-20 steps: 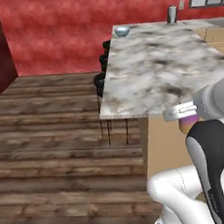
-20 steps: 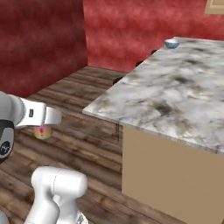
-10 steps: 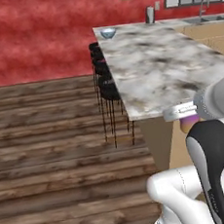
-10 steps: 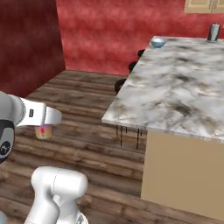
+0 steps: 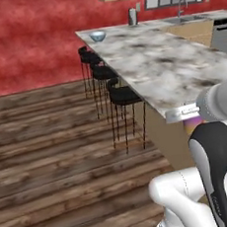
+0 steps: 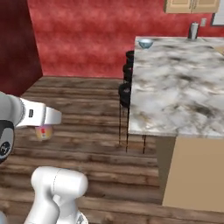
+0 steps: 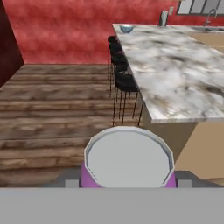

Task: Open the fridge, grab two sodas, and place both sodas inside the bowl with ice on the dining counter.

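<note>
While the jaws pinched the soda can (image 7: 127, 159), no label text was readable; bowl (image 5: 97, 36) sat at the far tabletop (image 5: 165, 65) corner, stools (image 5: 123, 94) alongside.

base: turned | dining counter (image 5: 170, 65): seen lengthwise now | bowl (image 5: 97, 36): nearer

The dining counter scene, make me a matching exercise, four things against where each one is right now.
Things:
1. soda can
2. bowl
3. bar stools
4. grey canister

Places:
A. far end of the dining counter, near its stool-side edge
B. along the counter's side, on the wood floor
C. in the pincer
D. far end of the counter, by the red wall

Pairs: 1-C, 2-A, 3-B, 4-D
</note>
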Tool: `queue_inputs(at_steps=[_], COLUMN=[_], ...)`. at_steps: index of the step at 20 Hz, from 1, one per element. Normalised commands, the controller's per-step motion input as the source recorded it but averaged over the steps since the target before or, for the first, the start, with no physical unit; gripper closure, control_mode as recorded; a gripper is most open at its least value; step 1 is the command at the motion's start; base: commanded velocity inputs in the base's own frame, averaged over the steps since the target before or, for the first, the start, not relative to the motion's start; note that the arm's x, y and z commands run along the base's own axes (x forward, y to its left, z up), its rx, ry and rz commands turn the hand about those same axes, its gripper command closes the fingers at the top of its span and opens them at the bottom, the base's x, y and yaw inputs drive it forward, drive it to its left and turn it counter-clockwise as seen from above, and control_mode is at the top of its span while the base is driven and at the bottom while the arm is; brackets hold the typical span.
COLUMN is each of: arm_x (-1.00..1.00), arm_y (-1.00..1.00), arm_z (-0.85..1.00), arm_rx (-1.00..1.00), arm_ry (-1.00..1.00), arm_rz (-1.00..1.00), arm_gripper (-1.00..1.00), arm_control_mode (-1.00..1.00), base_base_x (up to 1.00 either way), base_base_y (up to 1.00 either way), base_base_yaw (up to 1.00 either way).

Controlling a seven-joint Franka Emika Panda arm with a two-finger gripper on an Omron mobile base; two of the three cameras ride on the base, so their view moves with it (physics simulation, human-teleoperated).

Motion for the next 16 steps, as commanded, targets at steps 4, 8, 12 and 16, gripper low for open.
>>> queue_inputs(at_steps=[4, 8, 12, 16], arm_x=[0.0, 0.0, 0.0, 0.0], arm_y=[0.0, 0.0, 0.0, 0.0], arm_z=[0.0, 0.0, 0.0, 0.0], arm_rx=[0.0, 0.0, 0.0, 0.0], arm_ry=[0.0, 0.0, 0.0, 0.0], arm_rz=[0.0, 0.0, 0.0, 0.0], arm_gripper=[1.0, 1.0, 1.0, 1.0], arm_control_mode=[1.0, 1.0, 1.0, 1.0], base_base_x=[0.65, 0.72, 0.74, 0.75], base_base_y=[0.98, 0.99, 1.0, 1.0], base_base_yaw=[-0.36, -0.35, -0.34, -0.33])
